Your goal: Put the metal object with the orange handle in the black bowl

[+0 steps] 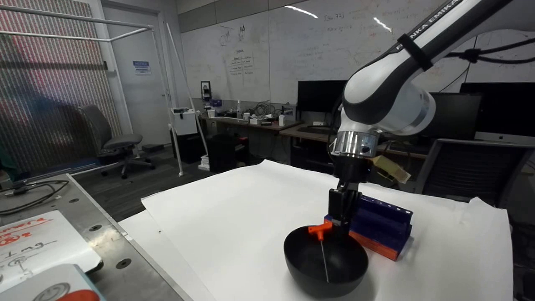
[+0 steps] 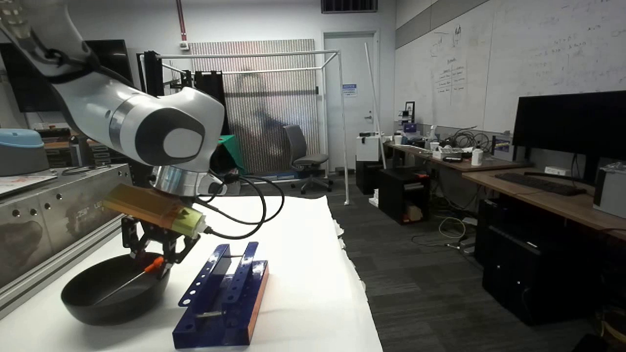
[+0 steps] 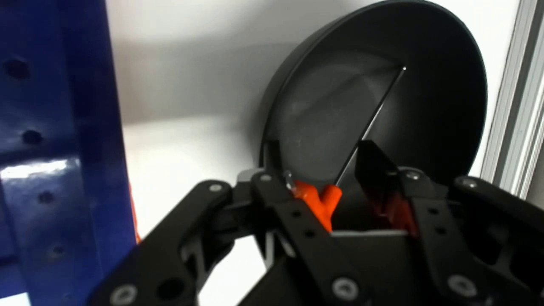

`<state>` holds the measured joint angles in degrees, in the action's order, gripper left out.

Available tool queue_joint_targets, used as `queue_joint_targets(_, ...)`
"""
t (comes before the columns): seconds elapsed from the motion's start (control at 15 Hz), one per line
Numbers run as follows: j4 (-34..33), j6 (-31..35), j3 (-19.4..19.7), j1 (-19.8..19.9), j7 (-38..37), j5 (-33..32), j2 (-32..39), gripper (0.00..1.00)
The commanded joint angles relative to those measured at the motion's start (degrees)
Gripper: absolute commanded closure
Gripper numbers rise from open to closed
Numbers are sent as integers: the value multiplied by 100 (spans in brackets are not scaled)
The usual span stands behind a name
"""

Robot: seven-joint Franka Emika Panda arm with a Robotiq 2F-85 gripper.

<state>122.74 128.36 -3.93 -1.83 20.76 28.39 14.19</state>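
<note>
Close in, an exterior view shows a metal bench top (image 1: pixel 138 284) drilled with holes, a handwritten white sign (image 1: pixel 46 246) lying on it. Alongside spreads white paper (image 1: pixel 225 234) in overlapping sheets, and on it stands the black bowl (image 1: pixel 305 276). The orange-handled tool (image 1: pixel 321 232) leans inside, handle up near the rim, shaft slanting down into the bowl. The gripper (image 3: pixel 321 163) has its fingers parted, the handle loosely between them; I cannot tell whether one touches it. Just beside the bowl, apart from it, sits the blue rack (image 2: pixel 238 282) on its orange base.

Past the paper lies a dark grey floor (image 2: pixel 391 274). Wood-topped desks (image 2: pixel 582 205) carry a black monitor (image 2: pixel 572 127), a keyboard (image 2: pixel 538 183) and tangled cables (image 2: pixel 467 139). Farther off are a grey swivel chair (image 2: pixel 312 159), a white pipe frame (image 2: pixel 244 54) and a ribbed panel (image 2: pixel 293 117); at the back, a pale door (image 2: pixel 359 117) and a whiteboard (image 2: pixel 518 44) with faint writing
</note>
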Motion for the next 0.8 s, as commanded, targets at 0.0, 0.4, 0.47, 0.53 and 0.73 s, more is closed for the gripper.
queue_joint_targets(0.0,-244,-105,-145,156,68,68,112,19)
queue_joint_targets(0.4,142,576,30,-2,-419,-1048,-479,0)
queue_joint_targets(0.47,234,708,110,-21,-696,-1447,-641,0)
queue_joint_targets(0.53,275,675,195,-29,-1014,-1894,-762,0)
queue_joint_targets(0.73,476,527,449,36,-1944,-3208,-1258,0)
